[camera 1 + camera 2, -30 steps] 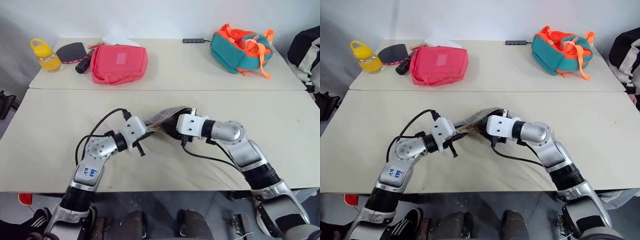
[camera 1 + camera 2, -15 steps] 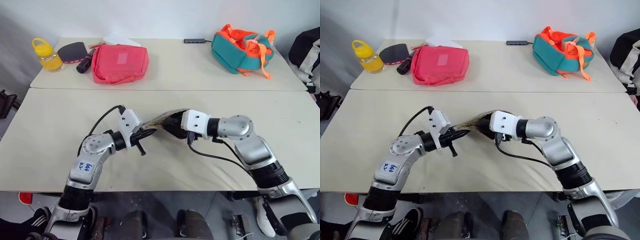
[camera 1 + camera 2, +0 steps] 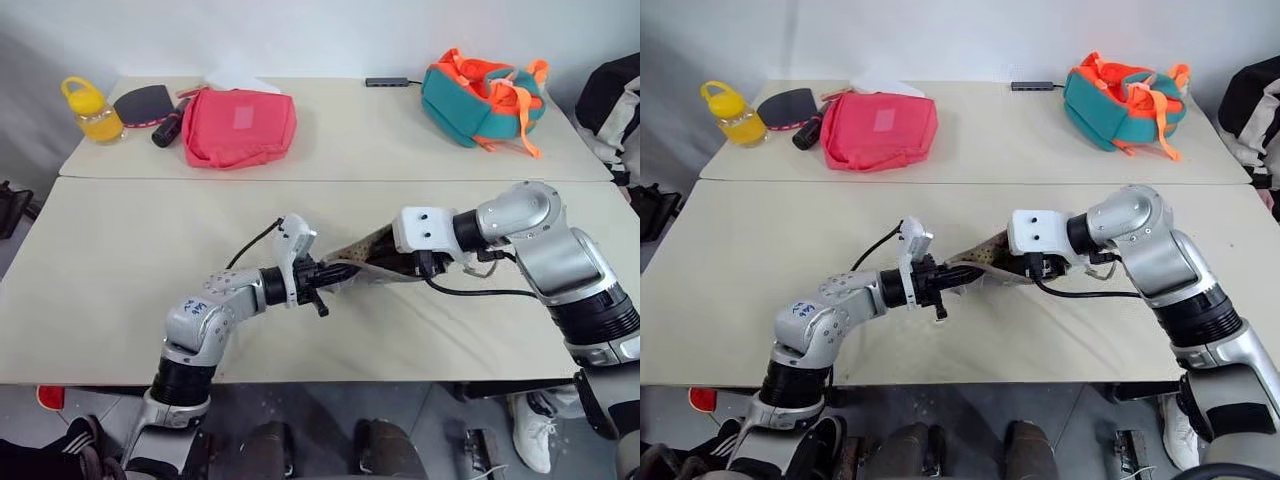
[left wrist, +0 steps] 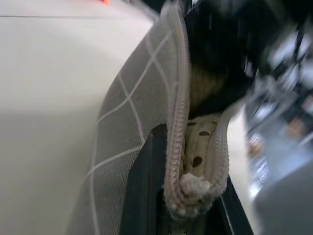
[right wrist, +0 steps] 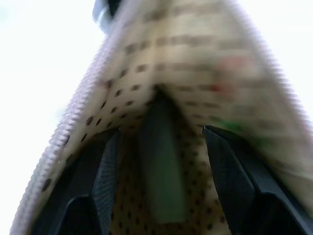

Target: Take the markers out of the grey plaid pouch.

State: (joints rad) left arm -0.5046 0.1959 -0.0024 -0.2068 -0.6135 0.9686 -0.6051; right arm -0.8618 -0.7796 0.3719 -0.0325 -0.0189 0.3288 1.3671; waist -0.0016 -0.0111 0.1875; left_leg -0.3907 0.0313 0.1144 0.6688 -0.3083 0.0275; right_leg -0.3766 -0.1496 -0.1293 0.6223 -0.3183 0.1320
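Our left gripper is clenched on the near end of the grey plaid pouch; the left wrist view shows the zipper seam bunched between its black fingers. Our right gripper reaches into the pouch's open mouth from the other side, its two fingers spread apart inside the dotted lining with a light green marker standing between them. We cannot tell whether they actually press on it — the pads look apart from its sides. The pouch itself hangs between the two grippers, lifted off the near table, its mouth held wide.

We judge the task barely past its opening: the pouch is unzipped and held open, a hand is inside, but no marker lies on the table beside the pouch. A faint red smear on the lining may be the red marker, too blurred to say. Still left, by our reckoning — grasping each marker, drawing it out of the pouch, and setting both down near it.
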